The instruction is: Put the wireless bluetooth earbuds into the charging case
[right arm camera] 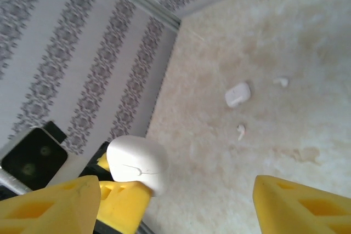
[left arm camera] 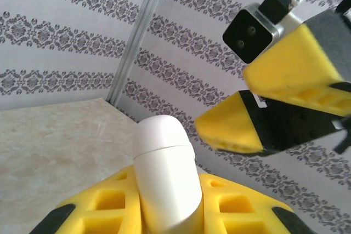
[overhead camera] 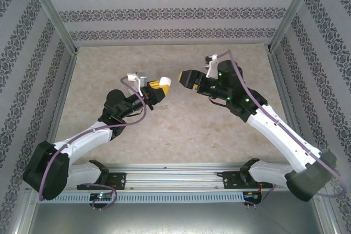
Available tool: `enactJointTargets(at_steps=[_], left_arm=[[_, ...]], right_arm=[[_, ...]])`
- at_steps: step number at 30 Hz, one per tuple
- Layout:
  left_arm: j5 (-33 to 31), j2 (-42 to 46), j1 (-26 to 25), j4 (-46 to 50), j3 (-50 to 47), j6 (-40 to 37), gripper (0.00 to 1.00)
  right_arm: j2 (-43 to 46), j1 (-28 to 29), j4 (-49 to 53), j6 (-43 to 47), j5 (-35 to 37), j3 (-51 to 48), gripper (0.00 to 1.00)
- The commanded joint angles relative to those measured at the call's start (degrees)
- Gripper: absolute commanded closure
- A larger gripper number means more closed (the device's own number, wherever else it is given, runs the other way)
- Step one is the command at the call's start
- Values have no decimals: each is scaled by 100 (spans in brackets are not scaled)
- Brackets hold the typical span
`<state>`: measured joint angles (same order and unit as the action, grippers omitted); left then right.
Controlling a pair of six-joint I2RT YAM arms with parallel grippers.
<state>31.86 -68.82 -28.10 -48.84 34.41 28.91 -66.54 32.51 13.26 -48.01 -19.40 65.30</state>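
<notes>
A white charging case [overhead camera: 164,82] with its lid closed is held up over the table's middle, and my left gripper [overhead camera: 156,87] is shut on it. In the left wrist view the case [left arm camera: 164,182] stands between that gripper's yellow fingers [left arm camera: 101,212]. My right gripper [overhead camera: 185,78] faces it from the right, open, close to the case but apart from it; its yellow fingers [left arm camera: 299,67] show beyond the case. In the right wrist view the right gripper [right arm camera: 175,206] holds nothing and the held case [right arm camera: 137,165] sits near its left finger. Two earbuds [right arm camera: 281,81] [right arm camera: 240,130] lie on the table.
A second white case [right arm camera: 237,94], closed, lies on the beige table [right arm camera: 285,157] between the two earbuds. Patterned walls with metal corner posts [left arm camera: 137,36] close in the table on the left, back and right.
</notes>
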Motion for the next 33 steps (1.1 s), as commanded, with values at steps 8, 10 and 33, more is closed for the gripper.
enactJointTargets(at_steps=[8, 10, 33], left_arm=[[1336, 30, 199, -661, 381, 1674, 100], [1378, -54, 203, -953, 399, 1926, 100], [1821, -164, 314, -1214, 385, 2292, 90]], right_arm=[[-353, -67, -1280, 378, -1890, -47, 31], [-474, 2, -1363, 365, -2013, 12, 34], [-845, 53, -1938, 228, -2663, -11, 78]])
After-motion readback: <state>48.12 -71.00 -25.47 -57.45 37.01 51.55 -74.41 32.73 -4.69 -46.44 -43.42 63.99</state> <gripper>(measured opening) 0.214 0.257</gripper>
